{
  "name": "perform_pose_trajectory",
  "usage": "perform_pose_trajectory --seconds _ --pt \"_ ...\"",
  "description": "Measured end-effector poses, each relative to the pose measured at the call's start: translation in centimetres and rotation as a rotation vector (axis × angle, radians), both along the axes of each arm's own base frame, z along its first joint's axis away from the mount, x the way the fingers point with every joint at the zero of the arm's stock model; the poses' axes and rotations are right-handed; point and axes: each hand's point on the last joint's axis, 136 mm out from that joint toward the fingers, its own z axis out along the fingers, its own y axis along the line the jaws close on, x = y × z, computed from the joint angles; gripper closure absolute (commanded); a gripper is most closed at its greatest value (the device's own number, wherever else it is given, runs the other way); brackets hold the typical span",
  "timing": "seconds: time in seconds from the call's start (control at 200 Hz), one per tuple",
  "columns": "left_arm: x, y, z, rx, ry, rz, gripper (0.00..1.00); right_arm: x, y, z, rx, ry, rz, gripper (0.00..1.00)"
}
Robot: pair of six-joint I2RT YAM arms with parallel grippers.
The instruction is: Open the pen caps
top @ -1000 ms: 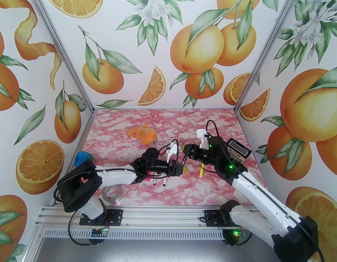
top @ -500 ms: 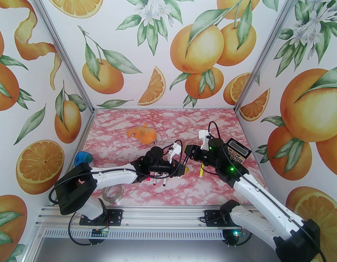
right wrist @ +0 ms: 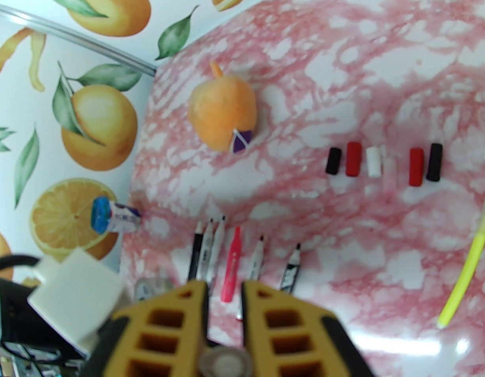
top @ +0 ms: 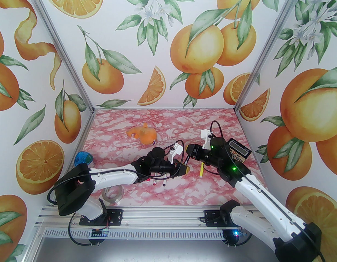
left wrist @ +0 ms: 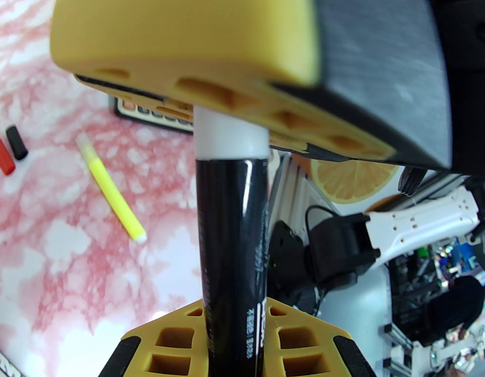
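Left gripper and right gripper meet over pink marbled surface, orange-print walls around. Left wrist: left gripper clamps slim black pen; right gripper pinches its white cap. Right wrist: stubby loose caps in a row, apart from uncapped pens.

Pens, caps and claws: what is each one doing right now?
Left claw: shut on the black pen.
Right claw: shut on the white cap.
Black pen: held between both claws, capped.
White cap: on the black pen, not yet off.
Loose caps: off their pens, lying in a row.
Other pens: uncapped, lying side by side.
Yellow pen: lying flat, apart; capped or not, cannot tell.
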Motion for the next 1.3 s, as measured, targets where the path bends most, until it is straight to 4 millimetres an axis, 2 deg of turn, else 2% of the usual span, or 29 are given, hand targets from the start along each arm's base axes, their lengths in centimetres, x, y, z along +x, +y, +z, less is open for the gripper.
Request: perform_pose_trajectory --seconds 0.37,0.61,0.866,0.906,0.976,1.041,1.126,1.301 --pt "0.7 -0.2 0.6 -0.001 -0.049 0.023 0.98 0.4 -0.2 0.9 0.033 -0.005 0.045 0.92" --pt "1.4 -0.6 0.7 0.066 -0.105 0.073 0.99 1.0 -0.8 1.3 -0.006 0.016 0.026 0.93" --pt "1.3 -0.7 0.7 0.069 -0.118 0.074 1.00 1.1 -1.3 1.0 -0.027 0.032 0.004 0.94" --pt "0.8 -0.4 -0.1 0.091 -0.106 0.058 1.00 2.0 -2.2 1.4 -0.047 0.007 -0.056 0.94" --pt "-0.8 -0.1 -2.1 0.153 -0.072 0.019 1.00 4.0 -5.0 2.7 -0.079 -0.046 -0.195 0.94" --pt "-2.1 0.2 -3.5 0.199 -0.048 -0.009 1.00 5.0 -6.6 3.8 -0.099 -0.085 -0.275 0.94" --pt "-2.7 0.4 -4.1 0.223 -0.035 -0.024 1.00 5.6 -7.4 4.7 -0.112 -0.118 -0.324 0.94" --pt "-2.7 0.8 -4.3 0.228 -0.030 -0.019 1.00 5.9 -8.1 4.7 -0.154 -0.137 -0.347 0.92"
